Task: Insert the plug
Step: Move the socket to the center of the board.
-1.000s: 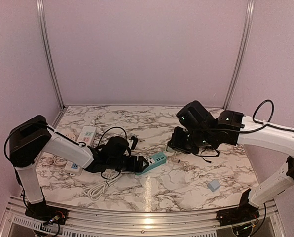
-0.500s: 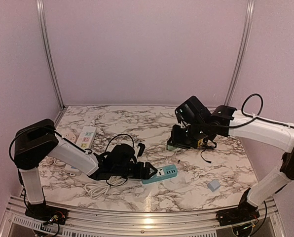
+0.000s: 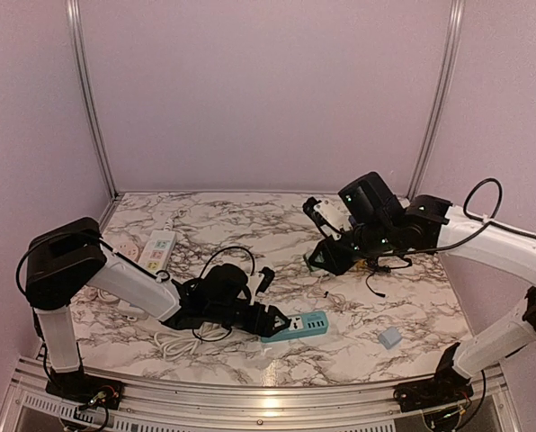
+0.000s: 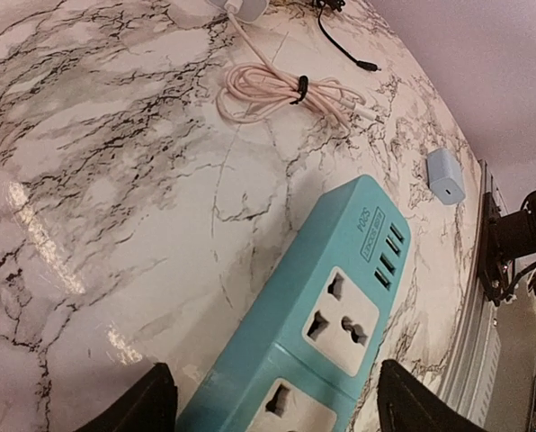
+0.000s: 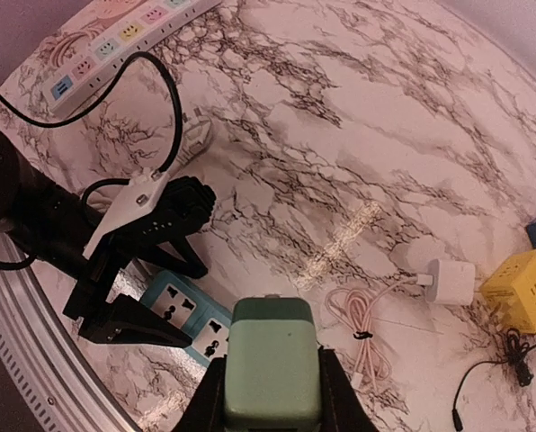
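Observation:
A teal power strip (image 3: 306, 324) lies flat on the marble near the front, its sockets facing up (image 4: 340, 315). My left gripper (image 3: 272, 321) straddles its near end, one finger on each long side (image 4: 272, 396), jaws wide open. My right gripper (image 3: 326, 255) hovers above the table's right middle, shut on a pale green plug (image 5: 270, 369) that fills the gap between its fingers. The right wrist view has the strip (image 5: 185, 313) below and left of the plug, apart from it. The plug's prongs are hidden.
A white charger (image 5: 451, 281) with a coiled pink cable (image 5: 362, 328) lies right of centre, beside a yellow cube socket (image 5: 520, 288). A small grey-blue adapter (image 3: 389, 338) sits front right. White power strips (image 3: 160, 245) and a white cord (image 3: 174, 345) lie left.
My left gripper has dragged the teal strip rightward and toward the front edge. My right arm has turned and shifted slightly, keeping the green plug in its grip.

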